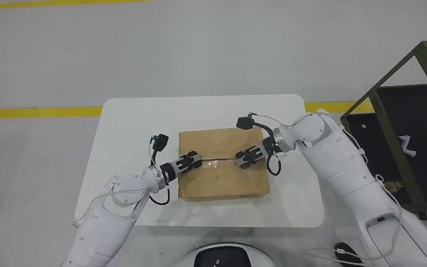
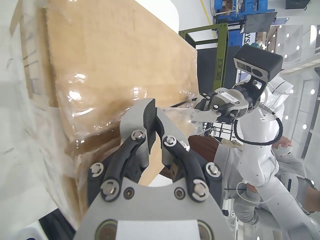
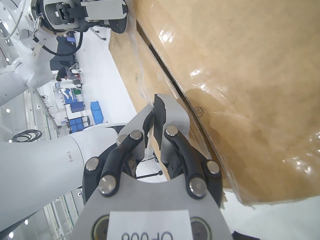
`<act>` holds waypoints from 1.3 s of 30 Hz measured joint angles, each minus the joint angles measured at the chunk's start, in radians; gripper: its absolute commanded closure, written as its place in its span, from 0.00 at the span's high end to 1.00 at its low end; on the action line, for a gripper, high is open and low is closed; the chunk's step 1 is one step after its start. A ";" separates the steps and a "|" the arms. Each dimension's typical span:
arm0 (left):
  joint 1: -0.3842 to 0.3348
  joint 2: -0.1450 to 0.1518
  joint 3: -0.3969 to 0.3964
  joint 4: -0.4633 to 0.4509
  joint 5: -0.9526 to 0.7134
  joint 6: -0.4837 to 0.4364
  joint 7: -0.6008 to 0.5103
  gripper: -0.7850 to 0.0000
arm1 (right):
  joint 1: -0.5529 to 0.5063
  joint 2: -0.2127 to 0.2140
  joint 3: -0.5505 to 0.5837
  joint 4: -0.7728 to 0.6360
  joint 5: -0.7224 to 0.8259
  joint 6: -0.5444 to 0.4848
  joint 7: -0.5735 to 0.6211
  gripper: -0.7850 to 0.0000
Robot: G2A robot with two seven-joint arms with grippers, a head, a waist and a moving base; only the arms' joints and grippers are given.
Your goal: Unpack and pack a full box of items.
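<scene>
white table (image 1: 133, 133) — box (image 1: 221, 143), grey floor (image 1: 200, 47)

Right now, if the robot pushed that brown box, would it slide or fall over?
The box is low and wide and lies flat on the table, so it would probably slide, not tip. Its cardboard looks stiff, so it should keep its shape. The shiny tape on top may be slippery to grip. Its weight I cannot tell.

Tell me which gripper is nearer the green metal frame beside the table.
Right. The right gripper sits over the box, on its side toward the green frame; the left gripper is at the box's opposite edge, away from the frame.
</scene>
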State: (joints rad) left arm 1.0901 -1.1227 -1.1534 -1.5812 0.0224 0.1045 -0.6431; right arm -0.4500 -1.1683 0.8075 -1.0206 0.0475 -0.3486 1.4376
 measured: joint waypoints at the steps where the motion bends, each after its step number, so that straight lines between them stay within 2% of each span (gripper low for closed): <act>1: -0.001 -0.001 0.001 0.001 0.000 0.001 0.001 0.00 | 0.000 0.001 0.001 -0.001 0.000 0.000 -0.002 0.25; 3: -0.002 -0.002 0.004 0.003 0.001 0.003 0.004 0.00 | 0.001 0.003 0.006 -0.002 0.000 0.000 -0.004 0.29; 9: -0.005 -0.004 0.008 0.006 0.004 0.007 0.006 0.00 | -0.013 0.014 0.029 -0.007 0.013 0.003 -0.004 0.33; 18: -0.005 -0.008 0.011 -0.001 0.002 0.005 0.011 0.00 | -0.079 0.051 0.087 -0.046 -0.005 0.019 0.015 0.35; 22: -0.005 -0.009 0.011 0.000 0.002 0.004 0.007 0.00 | -0.108 0.073 0.125 -0.089 -0.045 0.024 0.002 0.30; 26: -0.005 -0.010 0.011 0.001 0.003 0.004 0.007 0.00 | -0.138 0.093 0.169 -0.151 -0.069 0.046 -0.017 0.35; 31: -0.006 -0.011 0.012 0.000 0.004 0.002 0.004 0.00 | -0.180 0.105 0.185 -0.191 -0.063 0.066 -0.016 0.34; 34: -0.007 -0.012 0.011 0.001 0.005 0.001 0.005 0.00 | -0.194 0.108 0.186 -0.199 -0.043 0.071 -0.013 0.29; 35: -0.007 -0.012 0.011 0.001 0.004 0.000 0.005 0.00 | -0.197 0.109 0.186 -0.199 -0.040 0.072 -0.012 0.23; 36: -0.007 -0.013 0.011 0.001 0.004 0.000 0.006 0.00 | -0.199 0.110 0.187 -0.199 -0.039 0.073 -0.012 0.14; 37: -0.007 -0.013 0.011 0.001 0.003 0.000 0.006 0.00 | -0.201 0.111 0.188 -0.198 -0.037 0.073 -0.016 0.00; 39: -0.007 -0.014 0.011 0.002 0.003 -0.001 0.006 0.00 | -0.203 0.112 0.189 -0.196 -0.035 0.072 -0.023 0.00</act>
State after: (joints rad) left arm 1.0829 -1.1363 -1.1428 -1.5791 0.0257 0.1039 -0.6371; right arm -0.6532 -1.0564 0.9960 -1.2163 0.0125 -0.2764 1.4142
